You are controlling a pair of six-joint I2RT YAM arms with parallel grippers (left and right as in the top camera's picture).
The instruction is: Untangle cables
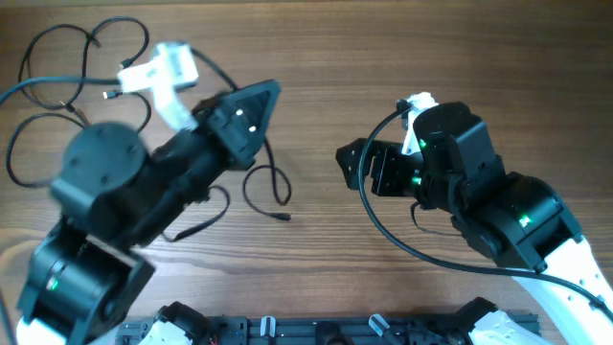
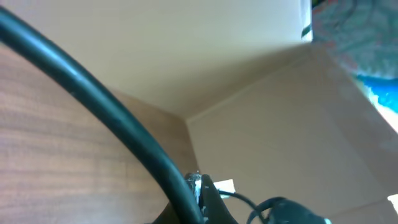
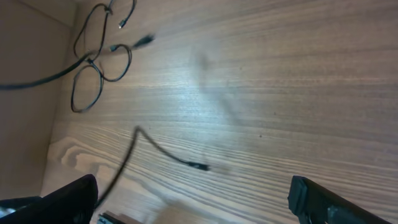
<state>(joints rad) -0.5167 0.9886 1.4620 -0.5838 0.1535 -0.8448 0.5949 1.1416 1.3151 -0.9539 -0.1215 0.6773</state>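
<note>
1. Thin black flexible cables [image 1: 57, 69]: knotted loops at 10 o'clock on the brown wood-grain table [image 1: 316, 278], with several strands crossing.
2. Left claw [image 1: 144, 77], black fingers: on the tangle's 3 o'clock edge and closed. Can't tell if a strand is pinched.
3. Loose loop [image 1: 266, 185] of black cord with a small plug end: near table centre, at 5 o'clock from the left claw. Its link to the tangle is hidden under the arm.
4. Right claw [image 1: 352, 165], black fingers: at 3 o'clock from the loose loop, jaws spread wide and empty over bare wood.
5. Likely step: the left claw moves toward 9 o'clock with the cord. The right claw stays still. Stop if the knots tighten.
</note>
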